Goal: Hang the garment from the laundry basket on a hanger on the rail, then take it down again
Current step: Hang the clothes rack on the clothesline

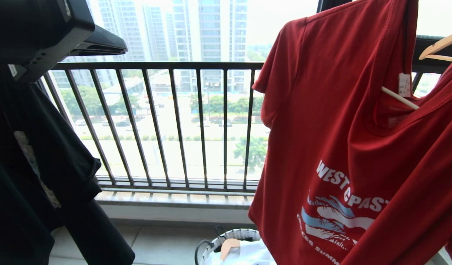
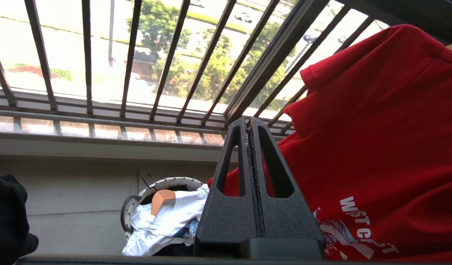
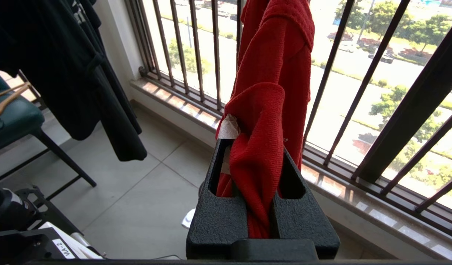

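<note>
Head view: the basket (image 1: 244, 235) sits on the floor below the railing (image 1: 156, 66), holding a white shirt (image 1: 251, 255) and a wood hanger (image 1: 229, 247). Beside and above the basket hangs the red shirt (image 1: 332, 121), a white hanger (image 1: 399, 98) arm showing inside its neck opening. A black shirt (image 1: 34, 176) hangs on the far side of the railing from the red shirt. Only the left hand appears in this view.

Left wrist view: the left hand (image 2: 250, 127) is raised in front of the railing (image 2: 248, 70), its fingers pressed flat together with nothing between them. The red shirt (image 2: 377, 140) hangs just beside it, whether touching is unclear. Beyond the fingers, below the railing, the basket (image 2: 167, 182) shows its white shirt (image 2: 163, 221) and wood hanger (image 2: 161, 198).

Right wrist view: the right hand (image 3: 253, 147) is clamped on a bunched fold of the red shirt (image 3: 274, 84), which rises from the fingers in front of the railing (image 3: 358, 73). Only this view shows a green chair (image 3: 12, 117), beside the black shirt (image 3: 64, 55).
</note>
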Tool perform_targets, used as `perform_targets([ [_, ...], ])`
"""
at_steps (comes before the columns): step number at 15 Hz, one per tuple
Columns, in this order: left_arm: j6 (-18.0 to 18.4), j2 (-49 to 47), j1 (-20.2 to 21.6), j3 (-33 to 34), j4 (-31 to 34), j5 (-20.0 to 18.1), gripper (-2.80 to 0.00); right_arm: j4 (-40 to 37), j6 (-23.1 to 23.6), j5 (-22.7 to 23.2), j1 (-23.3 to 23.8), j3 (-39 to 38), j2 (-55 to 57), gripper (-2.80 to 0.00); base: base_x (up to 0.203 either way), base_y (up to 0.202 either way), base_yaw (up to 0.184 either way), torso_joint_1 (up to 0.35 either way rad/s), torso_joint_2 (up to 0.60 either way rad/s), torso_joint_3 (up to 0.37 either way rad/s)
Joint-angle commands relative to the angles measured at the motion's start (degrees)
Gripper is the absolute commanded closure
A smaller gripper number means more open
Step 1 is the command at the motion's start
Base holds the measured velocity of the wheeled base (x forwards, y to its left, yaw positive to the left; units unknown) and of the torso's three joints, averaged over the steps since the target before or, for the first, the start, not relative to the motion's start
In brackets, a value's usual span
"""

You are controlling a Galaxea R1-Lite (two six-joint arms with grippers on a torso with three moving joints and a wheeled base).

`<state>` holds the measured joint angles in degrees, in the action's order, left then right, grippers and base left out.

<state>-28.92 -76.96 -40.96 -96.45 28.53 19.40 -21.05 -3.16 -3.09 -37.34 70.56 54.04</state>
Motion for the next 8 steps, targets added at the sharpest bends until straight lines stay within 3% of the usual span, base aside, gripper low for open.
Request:
perform_targets([
  [1, -0.2, 0.3, 0.0, 0.0, 0.1, 0.1, 0.00, 0.0, 0.0, 0.1, 0.0, -1.5, -0.6, 0.00, 0.000, 0.000, 0.000, 0.232, -0.54, -0.307],
  [8, -0.1, 2.3, -0.1, 0.3, 0.1, 0.0, 0.00, 0.3, -0.2, 0.3, 0.0, -5.6, -2.7, 0.00, 0.000, 0.000, 0.000, 0.249, -0.57, -0.317],
])
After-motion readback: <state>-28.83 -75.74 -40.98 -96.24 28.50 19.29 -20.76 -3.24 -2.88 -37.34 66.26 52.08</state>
